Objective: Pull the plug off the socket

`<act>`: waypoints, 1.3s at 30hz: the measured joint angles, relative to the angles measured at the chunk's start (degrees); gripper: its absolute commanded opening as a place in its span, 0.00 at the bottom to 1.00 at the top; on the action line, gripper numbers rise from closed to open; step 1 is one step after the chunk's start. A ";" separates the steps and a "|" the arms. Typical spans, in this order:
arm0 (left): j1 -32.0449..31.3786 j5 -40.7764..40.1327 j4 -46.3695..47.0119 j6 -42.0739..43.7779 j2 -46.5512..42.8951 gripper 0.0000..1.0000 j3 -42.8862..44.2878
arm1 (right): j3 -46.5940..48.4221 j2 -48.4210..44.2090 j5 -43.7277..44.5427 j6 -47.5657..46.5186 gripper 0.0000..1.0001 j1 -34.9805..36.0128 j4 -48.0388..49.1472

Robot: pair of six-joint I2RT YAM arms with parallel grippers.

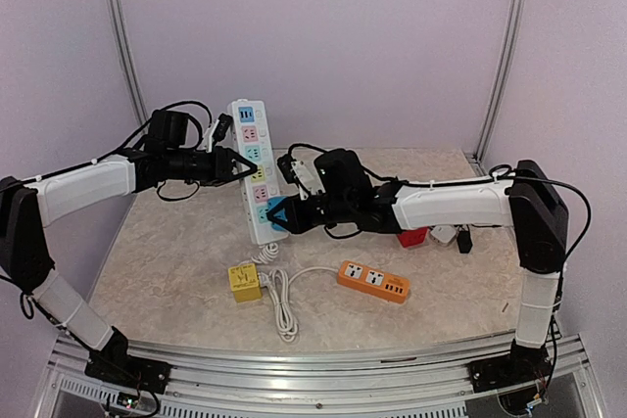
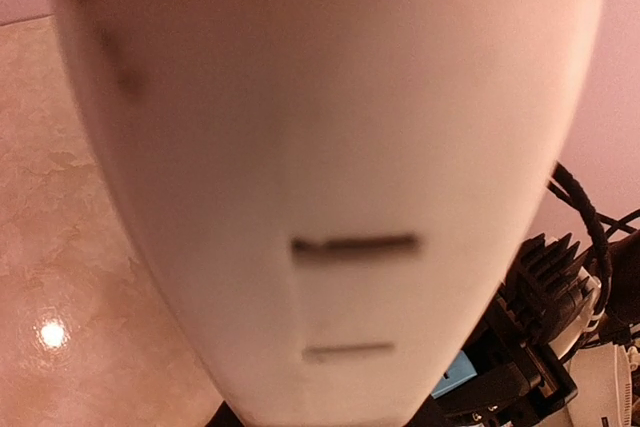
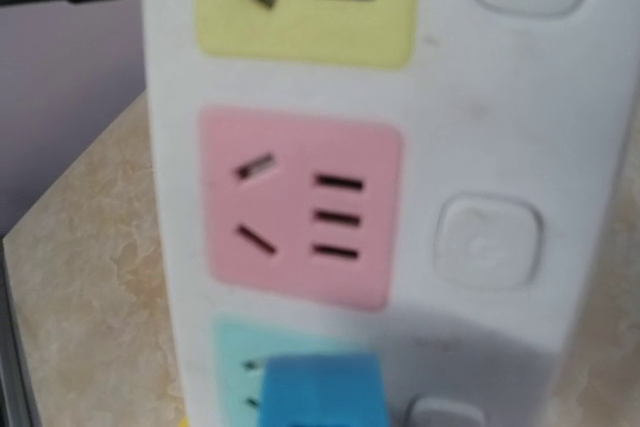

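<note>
The left gripper [image 1: 242, 165] is pinching the white plastic power strip [image 1: 247, 129] from its left edge, about halfway along, and is holding it tilted above the beige marble-patterned table [image 1: 176, 242]. In the left wrist view the strip's pale body is filling the middle of the frame, too close and blurred for the fingers to show. The right gripper [image 1: 277, 214] is reaching in from the right at the strip's lower part, and its dark fingers are pressing together on the blue block-shaped plug [image 3: 322, 392]. That plug is sitting in the teal socket face [image 3: 232, 377], the one just below the pink socket face [image 3: 300, 207] (the right wrist view is showing this most clearly), so it is not yet out. A yellow socket face [image 3: 305, 2] is lying above the pink one, and a rounded white switch button [image 3: 490, 242] is lying beside each.

On the table near the arms, a yellow cube-shaped adaptor [image 1: 244, 281] is resting beside a looped white cable [image 1: 283, 305]. An orange rectangular power strip [image 1: 373, 281] is lying just to their right, joined to the looped cable. A small red object [image 1: 413, 237] is lying under the right arm.
</note>
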 measured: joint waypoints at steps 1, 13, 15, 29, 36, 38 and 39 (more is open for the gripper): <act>0.00 -0.09 -0.42 0.00 0.00 0.00 0.15 | -0.09 -0.02 -0.20 0.00 0.00 -0.02 0.17; 0.57 -4.81 -4.87 -0.22 1.11 0.00 2.08 | -1.18 -1.64 -2.19 -0.02 0.00 0.07 2.60; 0.81 -5.92 -5.35 -0.22 1.53 0.00 2.10 | -1.18 -2.51 -2.73 -0.04 0.00 0.07 3.52; 1.11 -5.95 -5.75 1.29 1.38 0.00 2.10 | -3.65 -7.89 8.41 -2.91 0.00 0.33 -0.90; 2.12 -6.01 -6.86 2.86 -0.22 0.00 2.14 | -11.26 -15.76 14.05 -1.27 0.00 -3.78 -3.39; 2.23 -6.01 -7.17 3.13 -0.50 0.00 2.16 | -15.17 -17.57 13.92 0.26 0.00 -6.64 -3.04; 2.25 -6.01 -7.34 3.26 -0.70 0.00 2.19 | -17.59 -18.32 13.73 1.16 0.00 -8.44 -2.36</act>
